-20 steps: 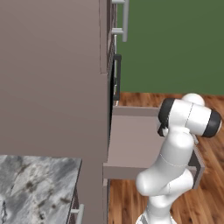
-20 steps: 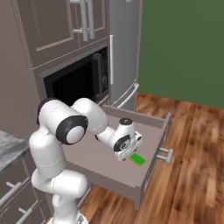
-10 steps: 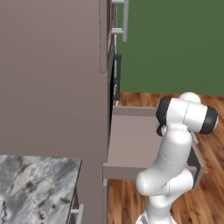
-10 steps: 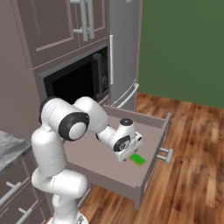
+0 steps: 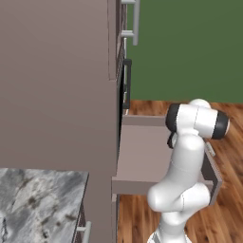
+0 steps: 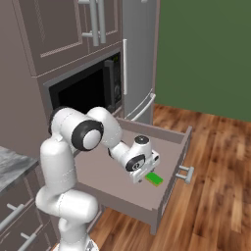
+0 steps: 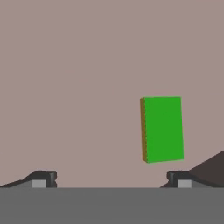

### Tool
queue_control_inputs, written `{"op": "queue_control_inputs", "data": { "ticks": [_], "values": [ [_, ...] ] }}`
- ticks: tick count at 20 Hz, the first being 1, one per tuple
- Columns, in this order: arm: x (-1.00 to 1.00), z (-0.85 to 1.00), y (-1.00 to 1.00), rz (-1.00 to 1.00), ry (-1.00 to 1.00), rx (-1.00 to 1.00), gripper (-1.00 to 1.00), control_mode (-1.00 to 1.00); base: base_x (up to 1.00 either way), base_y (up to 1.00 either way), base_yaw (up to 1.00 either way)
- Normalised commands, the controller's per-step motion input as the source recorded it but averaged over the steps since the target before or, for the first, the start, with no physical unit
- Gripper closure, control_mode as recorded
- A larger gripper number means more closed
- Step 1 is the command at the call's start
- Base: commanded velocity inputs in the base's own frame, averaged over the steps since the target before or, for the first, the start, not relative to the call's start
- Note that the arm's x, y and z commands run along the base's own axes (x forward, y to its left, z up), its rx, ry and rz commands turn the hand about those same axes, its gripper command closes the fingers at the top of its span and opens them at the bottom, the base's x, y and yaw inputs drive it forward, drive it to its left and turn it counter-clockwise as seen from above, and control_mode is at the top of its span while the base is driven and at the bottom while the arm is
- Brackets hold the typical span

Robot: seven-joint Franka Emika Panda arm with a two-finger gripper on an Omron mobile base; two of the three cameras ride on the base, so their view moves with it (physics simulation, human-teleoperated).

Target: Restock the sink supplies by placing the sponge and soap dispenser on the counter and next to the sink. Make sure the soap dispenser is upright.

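A: Change noted: pincer point(image 7: 109, 177) lowered slightly into the drawer point(image 6: 169, 169), jaws held wide, nothing gripped.

B: Sponge point(image 7: 162, 129) recorded just ahead, toward one fingertip; pickup judged pending.

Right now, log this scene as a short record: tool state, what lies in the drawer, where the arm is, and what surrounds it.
tool: tool open, holding nothing, above the drawer floor
sponge: sponge green with an orange edge, lying flat in the drawer, apart from the fingertips
drawer: drawer pulled out, silver handle on its front
arm position: reaching down into the drawer
microwave: microwave built in above the drawer, door shut
counter: counter marbled stone, beside the tall cabinet
floor: wood planks
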Motion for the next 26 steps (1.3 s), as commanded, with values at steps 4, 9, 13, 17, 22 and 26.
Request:
{"op": "queue_control_inputs", "data": {
  "ticks": [4,9,13,17,22,26],
  "values": [
    [0.11,-0.22,-0.01,0.00,0.00,0.00,-1.00,-1.00,0.00,0.00,0.00],
    [0.16,-0.07,-0.12,0.00,0.00,0.00,-1.00,-1.00,0.00,0.00,0.00],
    [0.24,-0.11,-0.12,0.00,0.00,0.00,-1.00,-1.00,0.00,0.00,0.00],
    [0.27,-0.13,-0.10,0.00,0.00,0.00,-1.00,-1.00,0.00,0.00,0.00],
    [0.24,-0.21,-0.07,0.00,0.00,0.00,-1.00,-1.00,0.00,0.00,0.00],
    [0.18,-0.29,-0.05,0.00,0.00,0.00,-1.00,-1.00,0.00,0.00,0.00]
  ]
}}
